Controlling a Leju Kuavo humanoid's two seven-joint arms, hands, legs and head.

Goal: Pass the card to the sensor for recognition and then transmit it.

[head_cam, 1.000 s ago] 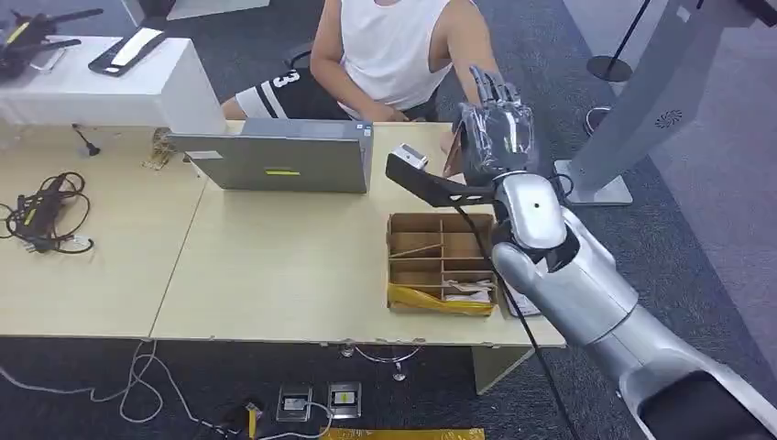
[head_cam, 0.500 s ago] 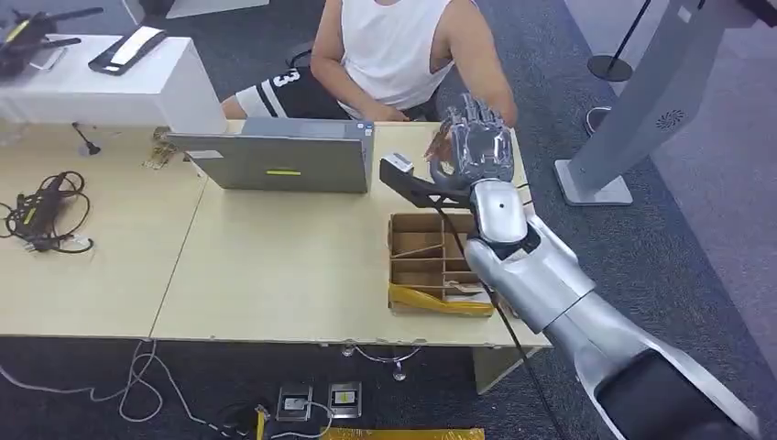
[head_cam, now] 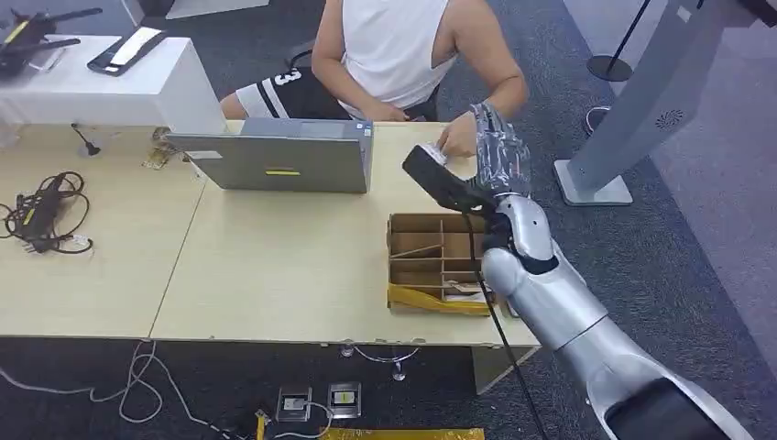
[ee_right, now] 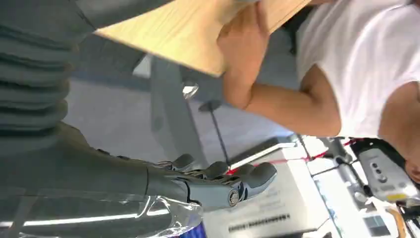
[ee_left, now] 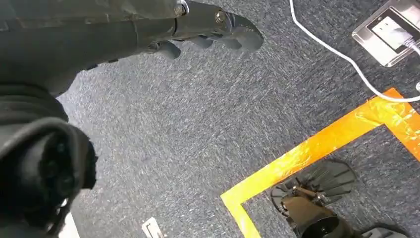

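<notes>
Right hand [head_cam: 499,156] swung back rightward, fingers [ee_right: 237,181] extended, empty, person's hand [head_cam: 456,140] taking card

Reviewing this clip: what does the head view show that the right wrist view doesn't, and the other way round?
Head view alone: the laptop, the divided cardboard box, the black sensor on its arm, and the tangled cables on the table.

Right wrist view alone: the underside of the right robot hand, fingers extended with nothing visible in them, and white equipment behind it.

Both: the right robot hand, the seated person in a white top, the person's hand at the table edge, and the wooden tabletop.
</notes>
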